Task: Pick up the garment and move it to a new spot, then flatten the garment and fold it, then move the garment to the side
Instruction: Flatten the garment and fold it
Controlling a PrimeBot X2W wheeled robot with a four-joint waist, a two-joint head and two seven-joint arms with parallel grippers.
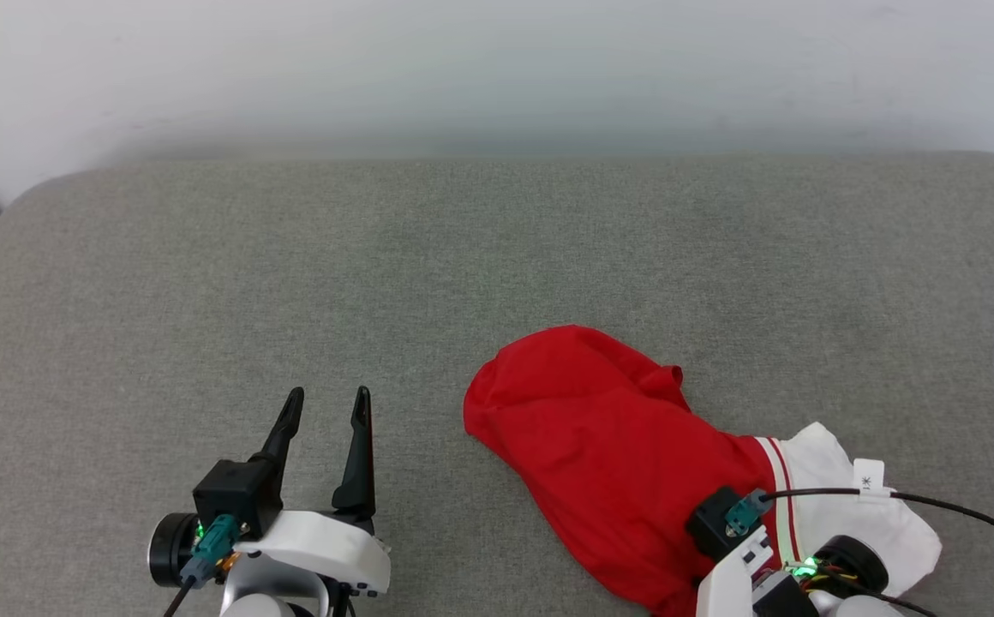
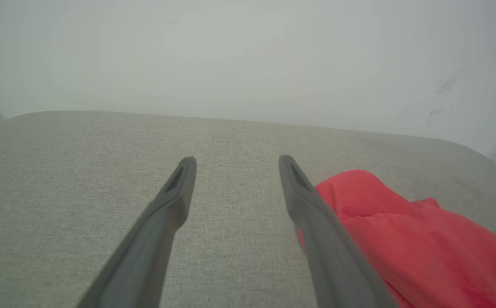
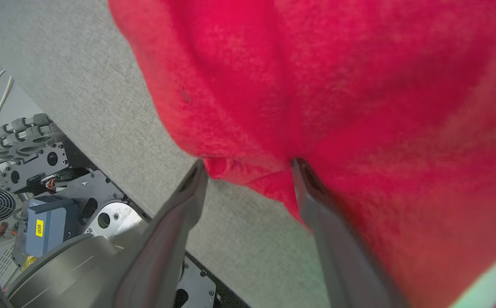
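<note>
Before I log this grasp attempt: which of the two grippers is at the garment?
The right gripper: its open fingers straddle the red garment at its edge. The left gripper is open over bare grey surface, apart from it.

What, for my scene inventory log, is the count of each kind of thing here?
Garment, red with white sleeve: 1
Grippers, left gripper and right gripper: 2
Grey cushion: 1
Total: 4
</note>
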